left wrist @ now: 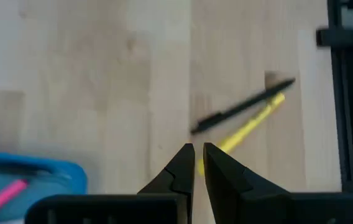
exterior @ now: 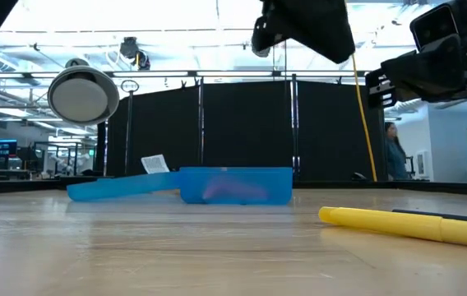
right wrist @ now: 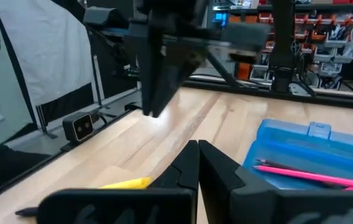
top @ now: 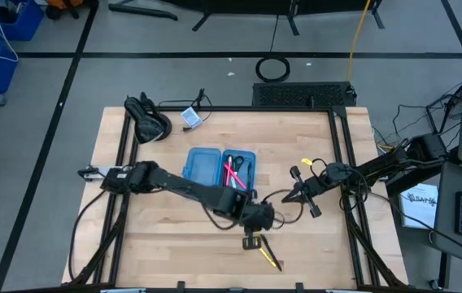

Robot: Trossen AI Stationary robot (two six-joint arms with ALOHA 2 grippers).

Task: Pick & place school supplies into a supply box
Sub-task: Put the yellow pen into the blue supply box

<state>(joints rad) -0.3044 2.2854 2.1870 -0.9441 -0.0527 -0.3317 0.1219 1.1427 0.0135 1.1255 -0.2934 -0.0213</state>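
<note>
Left pincer, fingers together and empty, hangs above the yellow pen near the box; right pincer, also together, waits beside the box.

- Even, bright overhead light covered the pale wooden table in the high view, with only soft, short shadows under the arms.
- In the low view, ceiling strip lights glared behind the dark partition, and the near yellow plastic pen was sharp.
- The left wrist view was blurred throughout; the thin black pen smeared.
- In the right wrist view, the translucent blue plastic case looked sharp, while the other arm was motion-blurred.
</note>
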